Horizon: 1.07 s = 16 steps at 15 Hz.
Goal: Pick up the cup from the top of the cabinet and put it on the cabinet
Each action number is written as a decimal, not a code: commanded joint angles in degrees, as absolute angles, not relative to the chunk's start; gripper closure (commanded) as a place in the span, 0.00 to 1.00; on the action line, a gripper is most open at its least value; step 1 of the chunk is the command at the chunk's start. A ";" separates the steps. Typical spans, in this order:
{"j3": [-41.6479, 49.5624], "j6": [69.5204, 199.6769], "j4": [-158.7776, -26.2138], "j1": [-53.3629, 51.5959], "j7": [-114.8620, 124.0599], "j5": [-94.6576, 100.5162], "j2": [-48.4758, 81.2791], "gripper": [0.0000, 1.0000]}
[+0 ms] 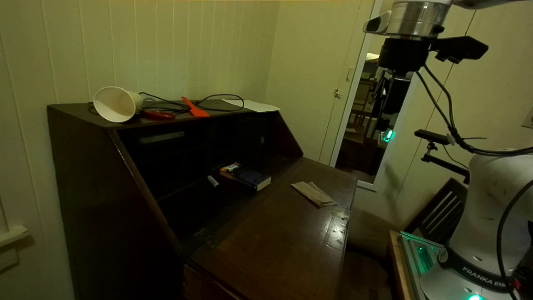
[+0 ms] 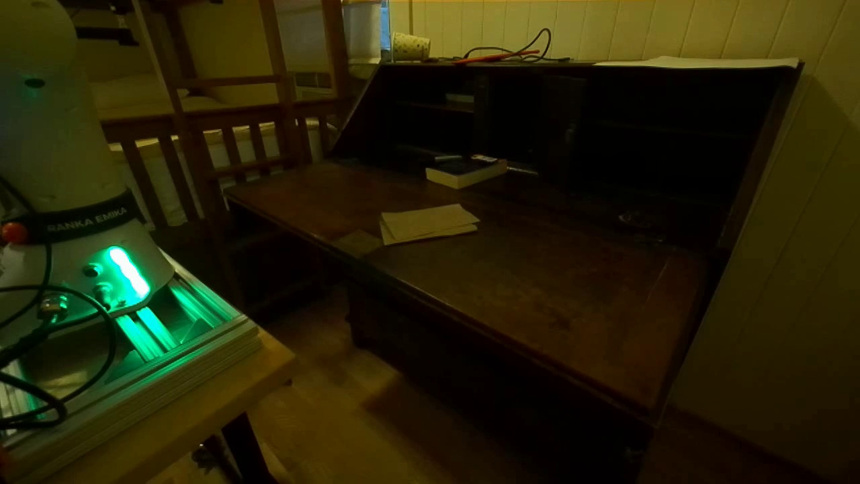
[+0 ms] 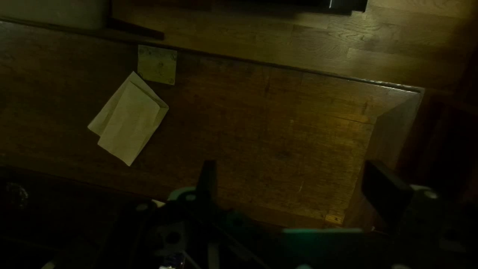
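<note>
The white cup [image 1: 118, 104] lies on its side on the cabinet's flat top, at one end, with its wide rim open toward the camera. Its side shows in an exterior view [image 2: 410, 47]. The dark brown cabinet [image 1: 266, 246] has its writing leaf folded down; it also shows in an exterior view [image 2: 551, 289], and the leaf in the wrist view [image 3: 261, 123]. My gripper [image 1: 382, 118] hangs high, well apart from the cup. In the wrist view my gripper [image 3: 289, 173] has its fingers wide apart with nothing between them. The cup is out of the wrist view.
A red-orange spatula [image 1: 194, 108], black cables [image 1: 225, 109], a red-handled thing [image 1: 159, 115] and white paper [image 1: 252, 105] lie on the cabinet top near the cup. A book [image 1: 245, 176], a marker [image 1: 212, 181] and folded papers [image 1: 314, 193] lie lower. A mirror [image 1: 362, 121] stands behind my gripper.
</note>
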<state>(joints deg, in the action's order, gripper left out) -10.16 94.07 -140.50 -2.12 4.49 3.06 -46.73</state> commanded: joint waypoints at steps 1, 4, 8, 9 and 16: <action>-9.43 93.89 -140.34 -3.21 5.13 3.62 -46.52 0.00; -8.10 93.84 -140.06 -1.89 5.85 3.89 -46.84 0.00; -3.56 93.11 -137.16 1.52 5.32 6.55 -45.93 0.00; -2.44 93.33 -135.90 2.30 5.22 7.15 -45.04 0.00; 2.46 93.74 -128.75 4.43 3.01 7.34 -40.77 0.00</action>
